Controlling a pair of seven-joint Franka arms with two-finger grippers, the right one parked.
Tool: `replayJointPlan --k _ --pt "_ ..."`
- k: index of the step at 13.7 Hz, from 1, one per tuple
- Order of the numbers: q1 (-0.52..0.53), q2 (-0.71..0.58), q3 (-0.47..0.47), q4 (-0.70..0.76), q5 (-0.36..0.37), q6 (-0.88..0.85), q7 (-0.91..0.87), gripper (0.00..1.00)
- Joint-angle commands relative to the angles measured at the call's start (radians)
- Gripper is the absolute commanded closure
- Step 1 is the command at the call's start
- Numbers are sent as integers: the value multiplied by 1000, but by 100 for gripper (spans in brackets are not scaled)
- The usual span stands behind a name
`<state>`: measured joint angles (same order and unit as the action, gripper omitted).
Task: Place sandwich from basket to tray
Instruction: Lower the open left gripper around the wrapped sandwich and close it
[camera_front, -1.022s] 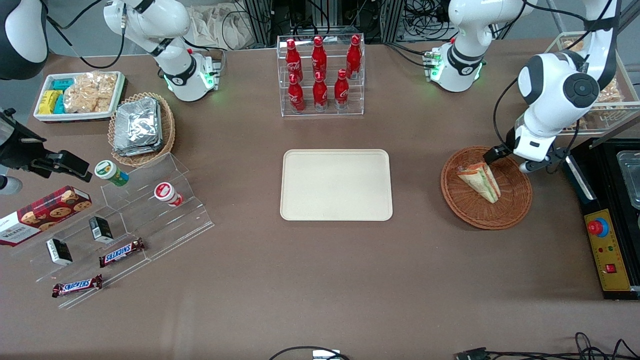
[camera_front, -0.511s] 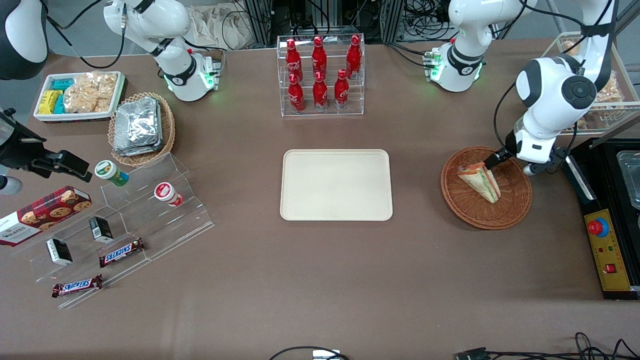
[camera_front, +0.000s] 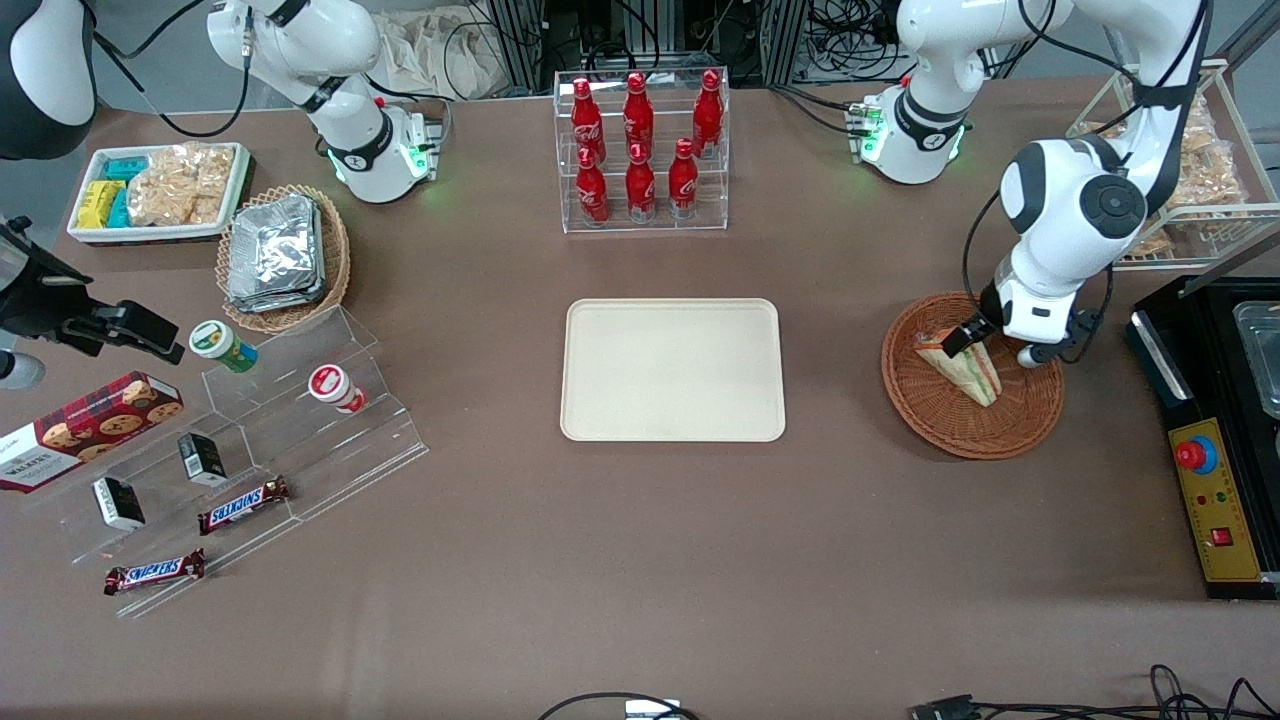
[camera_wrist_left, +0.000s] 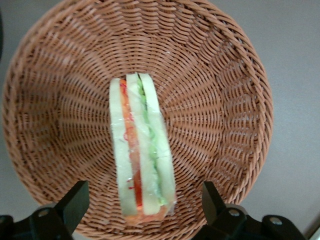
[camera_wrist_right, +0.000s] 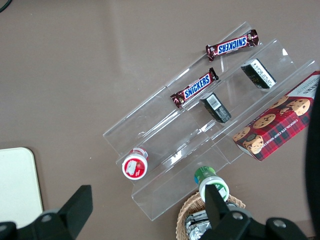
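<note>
Sandwich: triangular wedge in clear wrap, standing on edge inside the basket, pale bread layers with orange-red and green filling facing up; seen also in the front view, with its wide end under the gripper and its narrow tip pointing toward the front camera.
Basket: round, reddish-brown wicker, resting on the brown table toward the working arm's end, well apart from the tray; in the wrist view woven wall surrounding the sandwich on all sides.
Tray: cream-beige, rectangular with rounded corners, flat at the middle of the table, holding nothing.
Gripper: left arm's, poised above the basket over the sandwich's wide end; in the wrist view fingers spread wide, one dark finger to each side of the wedge, clear gaps between pads and wrap, nothing held.
Contact: none visible between fingers and sandwich.
Bottle rack: clear acrylic stand with red bottles, farther from the front camera than the tray.
Oval basket: tan wicker with foil packets, toward the parked arm's end.
Acrylic steps: chocolate bars, small boxes and cups, toward the parked arm's end.
</note>
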<state>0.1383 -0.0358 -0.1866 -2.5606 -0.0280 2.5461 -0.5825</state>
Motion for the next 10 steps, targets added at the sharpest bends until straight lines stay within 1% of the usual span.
replayJointPlan --k 1,3,4,5,6,7,8,10 --pt "0 48 -2 8 -13 57 -14 0" --pt "0 80 -2 10 -13 80 -14 1" --pt "0 94 -2 10 -12 94 -16 11" --pt "0 103 -2 10 -9 97 -16 32" --pt "0 105 -2 10 -7 97 -16 64" --pt "0 105 -4 8 -6 97 -16 92" --pt "-6 105 -2 8 -3 97 -16 100" --pt "-14 111 -2 8 5 97 -14 100"
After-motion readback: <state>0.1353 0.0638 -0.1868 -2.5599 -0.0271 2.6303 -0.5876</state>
